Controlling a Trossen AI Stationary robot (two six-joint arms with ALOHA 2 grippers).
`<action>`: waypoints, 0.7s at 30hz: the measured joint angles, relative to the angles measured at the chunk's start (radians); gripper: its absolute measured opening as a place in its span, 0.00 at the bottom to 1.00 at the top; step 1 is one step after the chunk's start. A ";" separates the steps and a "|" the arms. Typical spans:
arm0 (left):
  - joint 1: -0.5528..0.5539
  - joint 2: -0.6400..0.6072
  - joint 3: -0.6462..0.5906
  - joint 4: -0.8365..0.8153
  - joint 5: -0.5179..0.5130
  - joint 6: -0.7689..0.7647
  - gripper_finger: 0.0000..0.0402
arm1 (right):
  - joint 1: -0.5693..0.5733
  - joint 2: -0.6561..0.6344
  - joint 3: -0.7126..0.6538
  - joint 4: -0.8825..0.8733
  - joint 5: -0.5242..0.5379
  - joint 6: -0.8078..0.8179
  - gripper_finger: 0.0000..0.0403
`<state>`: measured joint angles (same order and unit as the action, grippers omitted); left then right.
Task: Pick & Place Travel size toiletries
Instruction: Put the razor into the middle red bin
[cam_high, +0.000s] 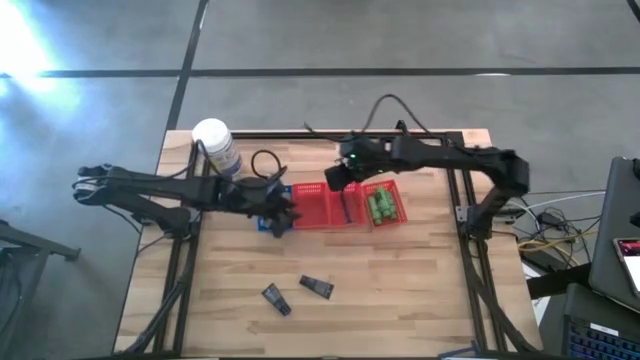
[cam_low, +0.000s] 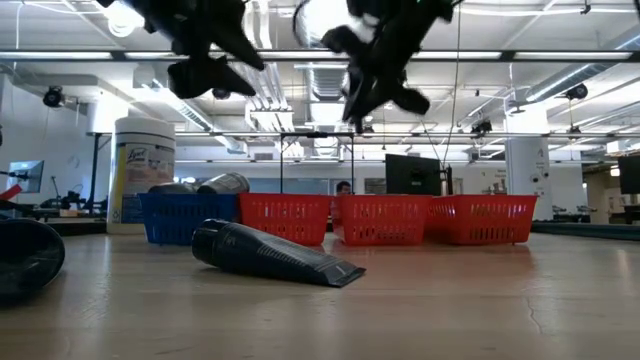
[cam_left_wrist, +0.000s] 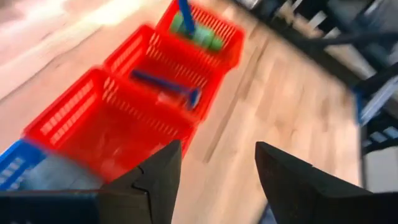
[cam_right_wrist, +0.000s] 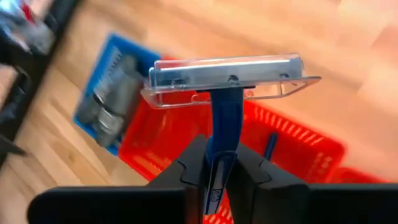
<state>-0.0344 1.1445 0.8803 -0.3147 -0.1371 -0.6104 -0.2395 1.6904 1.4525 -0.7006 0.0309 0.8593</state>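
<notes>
My right gripper (cam_right_wrist: 221, 157) is shut on a T-shaped razor with a blue handle and a clear-capped head (cam_right_wrist: 227, 78), high over the red baskets (cam_high: 335, 180). My left gripper (cam_left_wrist: 217, 149) hangs open and empty by the blue basket (cam_high: 268, 218), which holds grey tubes (cam_right_wrist: 109, 102). One red basket holds a blue razor (cam_left_wrist: 165, 87), and the rightmost holds green bottles (cam_high: 383, 205). Two dark-ended tubes lie on their sides on the near table (cam_high: 275, 298) (cam_high: 317, 287); one shows close in the low view (cam_low: 270, 255). My right gripper pinches the razor's blue handle (cam_right_wrist: 224, 127) between its two fingers, which lie along the handle. The capped head stands out past the fingertips, crosswise to them. The razor is lifted clear, above the red basket (cam_right_wrist: 273, 149).
A white-lidded jar (cam_high: 214, 142) stands at the table's far left corner behind the baskets. A black cable loop (cam_high: 265, 162) lies beside it. The blue and three red baskets form a row across the table's middle (cam_low: 385, 218). Bare wood lies near the front edge (cam_high: 400, 300).
</notes>
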 joint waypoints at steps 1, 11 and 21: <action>-0.006 -0.002 0.000 -0.025 -0.006 -0.002 0.52 | -0.011 0.029 0.001 0.001 -0.035 0.000 0.09; -0.096 -0.006 -0.001 -0.166 -0.103 -0.060 0.52 | -0.030 0.255 0.001 -0.071 -0.193 -0.004 0.09; -0.126 -0.006 -0.002 -0.201 -0.145 -0.055 0.52 | -0.027 0.286 0.002 -0.184 -0.241 0.016 0.14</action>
<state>-0.1600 1.1381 0.8783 -0.5155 -0.2825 -0.6652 -0.2667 1.9767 1.4540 -0.8842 -0.2101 0.8753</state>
